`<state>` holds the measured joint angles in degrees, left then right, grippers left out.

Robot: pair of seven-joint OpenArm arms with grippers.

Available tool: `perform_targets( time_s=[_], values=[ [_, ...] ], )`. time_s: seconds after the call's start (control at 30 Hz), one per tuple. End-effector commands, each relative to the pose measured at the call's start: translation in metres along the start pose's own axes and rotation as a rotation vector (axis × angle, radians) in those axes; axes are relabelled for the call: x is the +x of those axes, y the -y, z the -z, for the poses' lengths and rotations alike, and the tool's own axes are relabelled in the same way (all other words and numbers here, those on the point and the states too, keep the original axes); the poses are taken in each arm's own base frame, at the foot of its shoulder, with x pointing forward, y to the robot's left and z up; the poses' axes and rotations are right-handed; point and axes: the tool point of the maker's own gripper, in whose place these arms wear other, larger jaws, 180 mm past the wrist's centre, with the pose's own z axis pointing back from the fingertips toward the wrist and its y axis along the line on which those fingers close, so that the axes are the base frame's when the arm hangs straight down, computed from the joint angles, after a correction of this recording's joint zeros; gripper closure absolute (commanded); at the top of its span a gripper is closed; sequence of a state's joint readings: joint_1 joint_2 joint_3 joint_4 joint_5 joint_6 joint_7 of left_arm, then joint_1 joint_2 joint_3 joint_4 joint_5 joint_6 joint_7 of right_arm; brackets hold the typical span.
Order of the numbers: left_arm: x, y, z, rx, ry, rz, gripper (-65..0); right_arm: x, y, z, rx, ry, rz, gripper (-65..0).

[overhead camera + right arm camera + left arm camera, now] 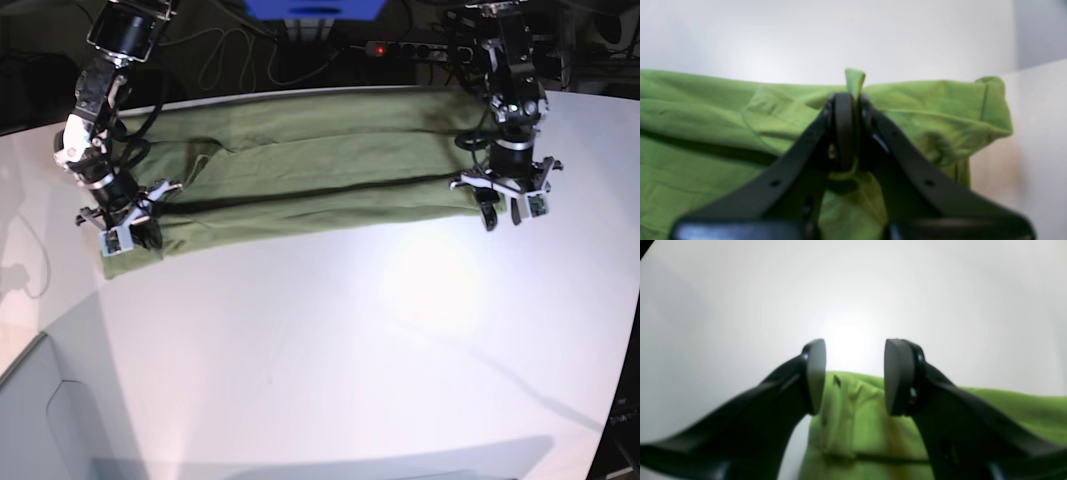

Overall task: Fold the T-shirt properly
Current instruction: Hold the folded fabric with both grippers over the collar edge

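Observation:
The olive-green T-shirt (310, 165) lies as a long folded band across the far side of the white table (330, 340). My right gripper (852, 98) is shut on a pinch of the T-shirt (706, 113); a small tuft of cloth sticks up between its fingertips. In the base view this gripper (128, 232) is at the band's left end. My left gripper (854, 376) is open and empty, its fingers (897, 376) hovering over the T-shirt's edge (853, 426). In the base view it (505, 210) sits at the band's right end.
Cables and a power strip (415, 48) lie behind the table's far edge. The table's left edge drops off to a lower grey surface (40, 420).

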<state>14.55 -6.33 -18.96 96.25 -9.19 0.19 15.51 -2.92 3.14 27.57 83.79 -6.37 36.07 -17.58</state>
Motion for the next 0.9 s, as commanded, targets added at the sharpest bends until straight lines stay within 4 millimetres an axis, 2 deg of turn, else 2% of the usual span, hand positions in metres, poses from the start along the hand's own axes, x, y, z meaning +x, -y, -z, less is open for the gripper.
perform_targets(
  time_s=[0.0,0.37,0.57,0.63,0.83,0.87],
  values=[
    [0.011,-0.002,0.002,0.003,0.041,0.002,-27.3,0.017,0.001,-0.002,0.014,0.058,-0.019,0.0],
    [-0.009,-0.006,0.013,0.018,-0.015,-0.013,-27.3,0.017,0.001,-0.002,0.013,0.056,-0.022,0.0],
    [-0.012,-0.005,0.014,0.013,-0.021,-0.017,-27.0,0.019,0.002,-0.001,0.012,0.059,-0.024,0.0],
    [-0.012,-0.005,0.014,0.013,-0.021,-0.017,-22.6,0.019,0.002,-0.001,0.012,0.059,-0.024,0.0],
    [-0.011,-0.005,0.014,0.012,-0.015,-0.016,0.0,0.020,0.002,-0.001,0.012,0.061,-0.025,0.0],
    [-0.011,-0.006,0.014,0.015,-0.018,-0.017,0.0,0.020,0.002,-0.001,0.012,0.061,-0.025,0.0]
  ],
)
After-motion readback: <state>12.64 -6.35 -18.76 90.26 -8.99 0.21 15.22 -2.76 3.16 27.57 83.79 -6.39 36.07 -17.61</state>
